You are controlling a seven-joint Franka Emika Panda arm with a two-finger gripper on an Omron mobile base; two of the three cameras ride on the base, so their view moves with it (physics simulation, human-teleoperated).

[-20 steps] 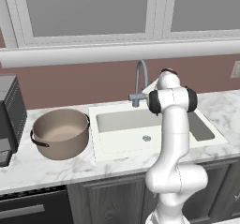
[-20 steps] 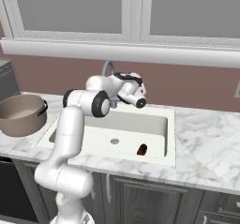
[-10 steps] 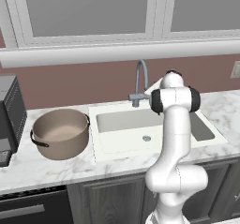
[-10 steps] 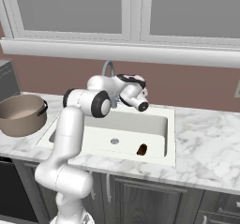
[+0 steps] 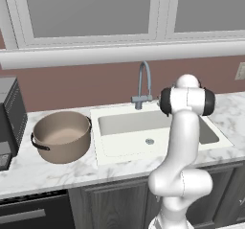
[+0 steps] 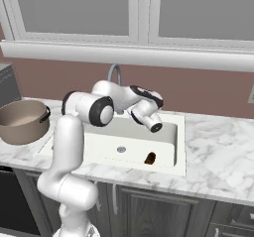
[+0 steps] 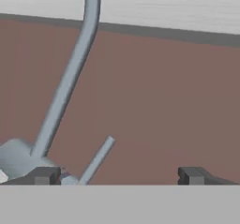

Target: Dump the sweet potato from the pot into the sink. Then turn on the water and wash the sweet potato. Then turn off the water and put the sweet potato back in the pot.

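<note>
arm [image 6: 124, 99] swung closer to faucet [image 5: 143, 85]; marble counter [image 6: 218, 154], brown wall.

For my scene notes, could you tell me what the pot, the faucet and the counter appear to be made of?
The pot looks like matte tan-brown metal or enamel with a paler inside and dark handles. The faucet looks like brushed grey metal, dull and even. The counter looks like polished white marble, going by its grey veining, though it may be imitation.

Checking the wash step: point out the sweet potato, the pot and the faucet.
sweet potato [image 6: 149, 157], right base view, middle of the lump on the sink floor.
pot [image 5: 64, 149], left base view, its outer front wall.
faucet [image 5: 144, 75], left base view, top of the curved spout.
</note>
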